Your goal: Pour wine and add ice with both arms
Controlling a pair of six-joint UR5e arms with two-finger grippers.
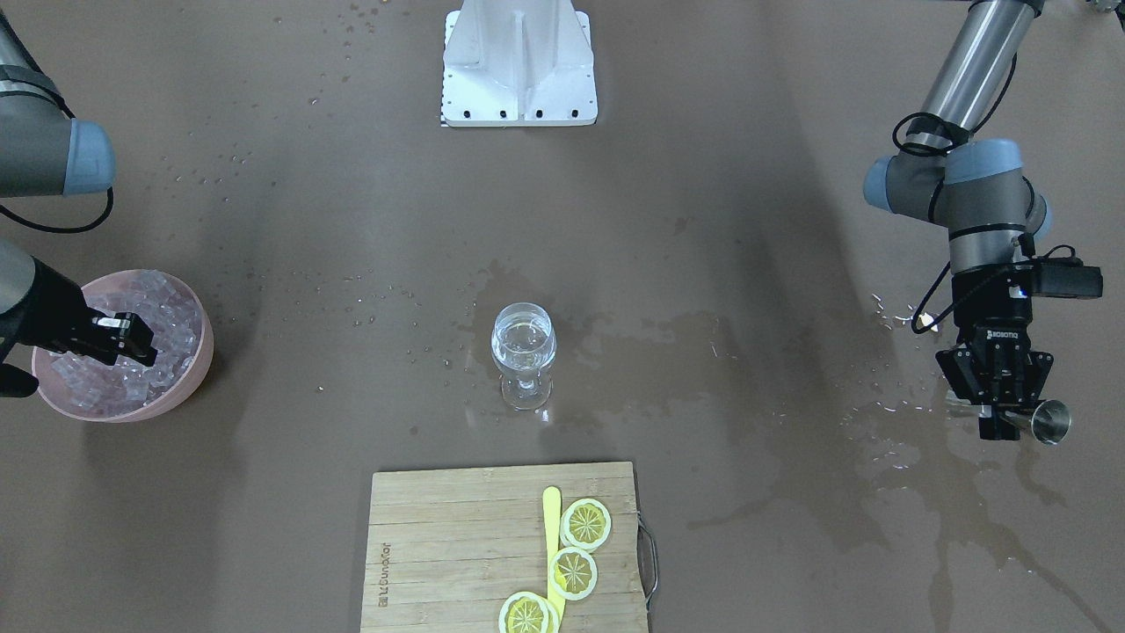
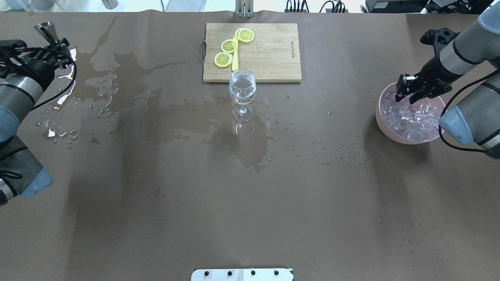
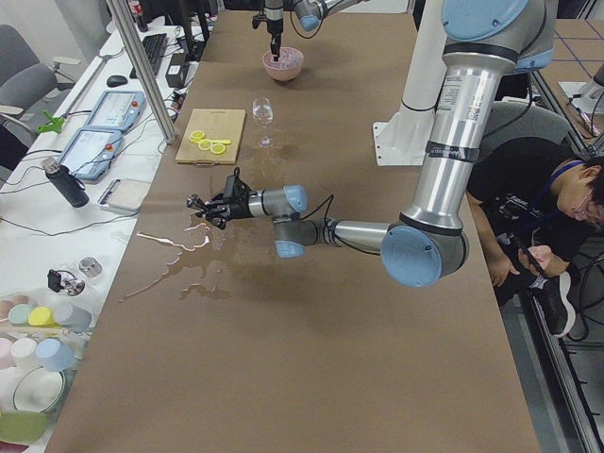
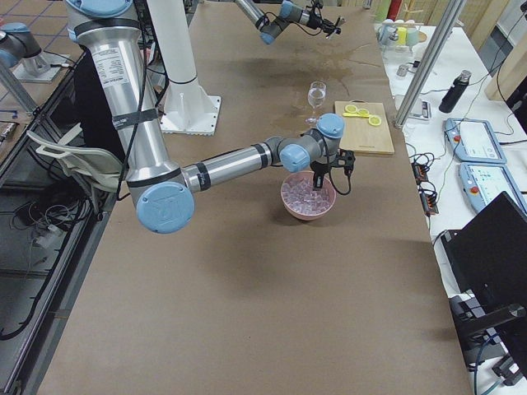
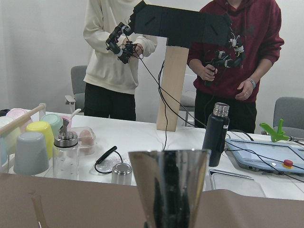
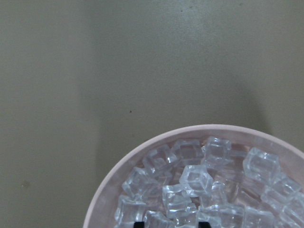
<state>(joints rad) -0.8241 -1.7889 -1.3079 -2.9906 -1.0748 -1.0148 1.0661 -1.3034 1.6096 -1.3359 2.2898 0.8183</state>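
A wine glass with a small measure of clear liquid stands mid-table, also in the overhead view. A pink bowl holds a heap of clear ice cubes. My right gripper hangs just over the ice at the bowl's rim, its fingers apart and empty. My left gripper is far off at the table's other end, shut on a steel jigger, held level above a wet patch.
A wooden cutting board with lemon slices and a yellow knife lies beyond the glass. A white metal bracket is at the robot's base. Wet spill patches spread from the glass toward the left arm.
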